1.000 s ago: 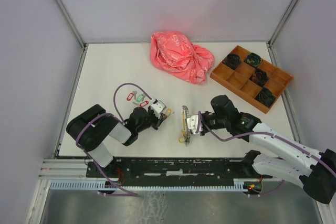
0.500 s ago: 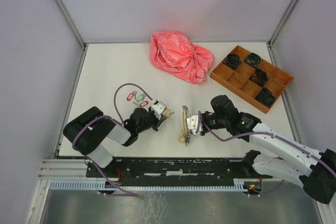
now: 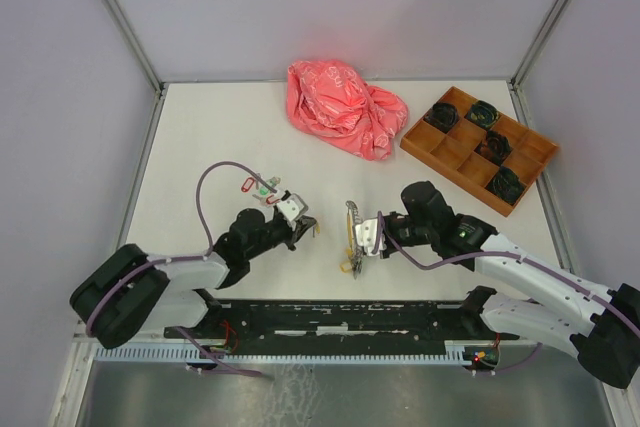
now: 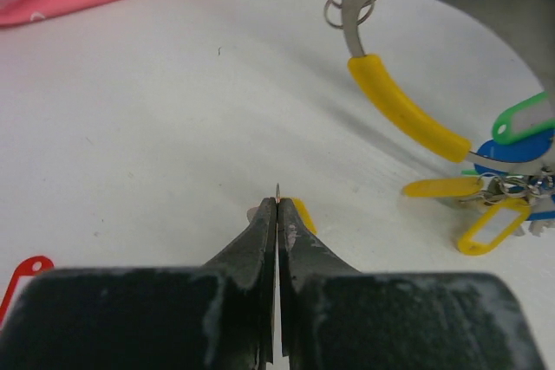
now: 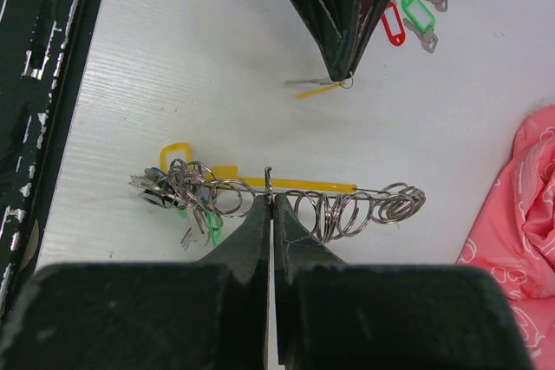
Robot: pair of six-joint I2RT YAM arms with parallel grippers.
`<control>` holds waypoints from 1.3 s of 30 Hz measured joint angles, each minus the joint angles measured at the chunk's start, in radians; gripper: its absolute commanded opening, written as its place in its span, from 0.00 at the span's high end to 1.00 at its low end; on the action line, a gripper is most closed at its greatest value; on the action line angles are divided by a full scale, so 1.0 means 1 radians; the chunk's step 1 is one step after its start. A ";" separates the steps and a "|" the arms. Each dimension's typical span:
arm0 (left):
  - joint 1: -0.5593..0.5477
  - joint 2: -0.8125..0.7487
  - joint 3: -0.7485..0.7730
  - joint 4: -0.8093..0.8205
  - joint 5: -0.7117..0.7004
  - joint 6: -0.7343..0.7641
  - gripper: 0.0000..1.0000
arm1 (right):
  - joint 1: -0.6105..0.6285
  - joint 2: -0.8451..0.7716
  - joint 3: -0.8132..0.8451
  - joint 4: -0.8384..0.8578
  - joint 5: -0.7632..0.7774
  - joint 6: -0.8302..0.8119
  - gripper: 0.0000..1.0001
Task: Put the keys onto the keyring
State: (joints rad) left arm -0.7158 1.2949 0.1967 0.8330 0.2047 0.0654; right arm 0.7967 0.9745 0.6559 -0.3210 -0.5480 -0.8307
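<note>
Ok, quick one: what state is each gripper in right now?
Left gripper: closed, pinching a yellow-tagged key by its small loop.
Right gripper: closed on the keyring.

Lab robot cell: white table (image 3: 200, 137) inside plain grey panel walls (image 3: 330, 7).
</note>
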 measured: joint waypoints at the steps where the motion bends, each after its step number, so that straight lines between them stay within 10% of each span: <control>1: 0.000 -0.039 0.000 -0.022 0.010 0.002 0.97 | 0.000 0.000 0.000 0.003 0.002 0.003 0.99; 11: -0.002 -0.253 0.002 -0.159 0.153 0.146 0.97 | 0.000 0.003 -0.019 0.077 0.027 0.039 0.99; 39: -0.126 -0.241 0.018 -0.109 0.268 0.326 0.97 | 0.002 0.063 -0.032 0.189 0.061 0.056 0.99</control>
State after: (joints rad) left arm -0.8421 1.0538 0.2142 0.7242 0.4728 0.3916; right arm 0.7982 1.0374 0.6235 -0.1318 -0.4870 -0.7750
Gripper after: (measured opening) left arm 0.040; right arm 0.015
